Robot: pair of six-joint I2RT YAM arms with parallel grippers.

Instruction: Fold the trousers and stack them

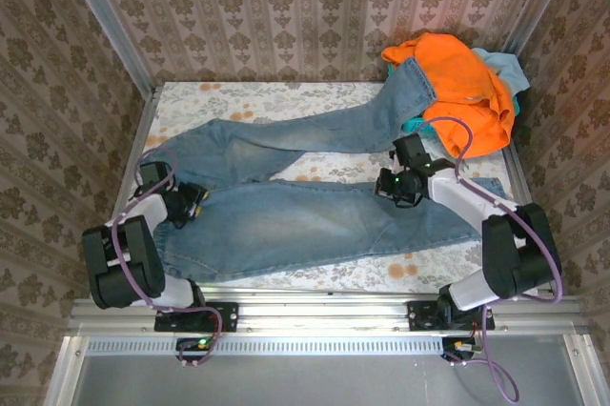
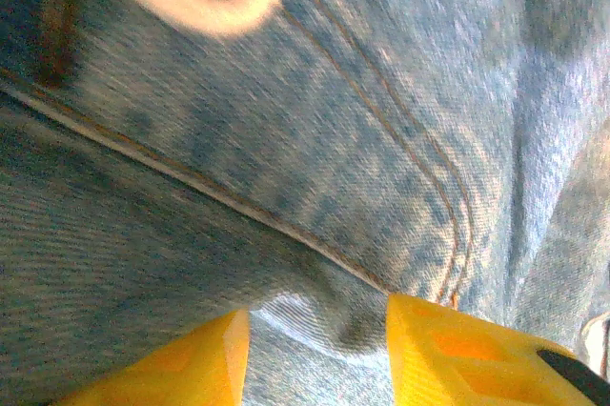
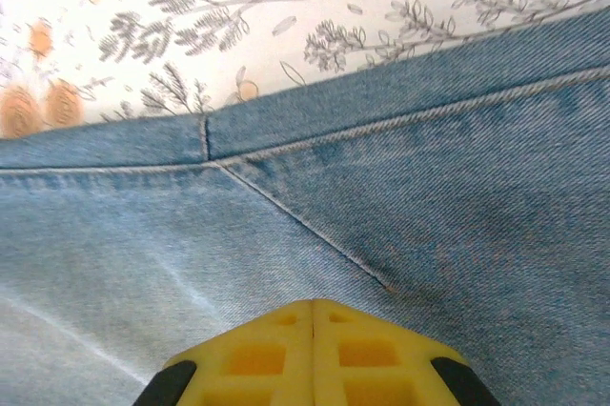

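The near leg's cuff at 3 o'clock is covered by the right arm [image 1: 477,201], and the left arm [image 1: 124,253] covers part of the waist at 9 o'clock. A pale turquoise cloth [image 1: 500,68] sits mostly hidden behind the orange garment [image 1: 467,82] at 1 o'clock.

You see the trousers [image 1: 286,225] lying flat on the flowered table [image 1: 286,96], long axis from 9 to 3 o'clock. The waist and white drawstring [image 2: 191,6] are at 9. One leg runs toward 3, and the other angles to 1 with its hem on the orange garment.

Your left gripper [image 2: 319,334] sits at the waist, jaws partway apart with a pucker of denim between them. You cannot tell whether it is pinched. Your right gripper [image 3: 313,309] is clenched, pads together, tips above the denim of the near leg.
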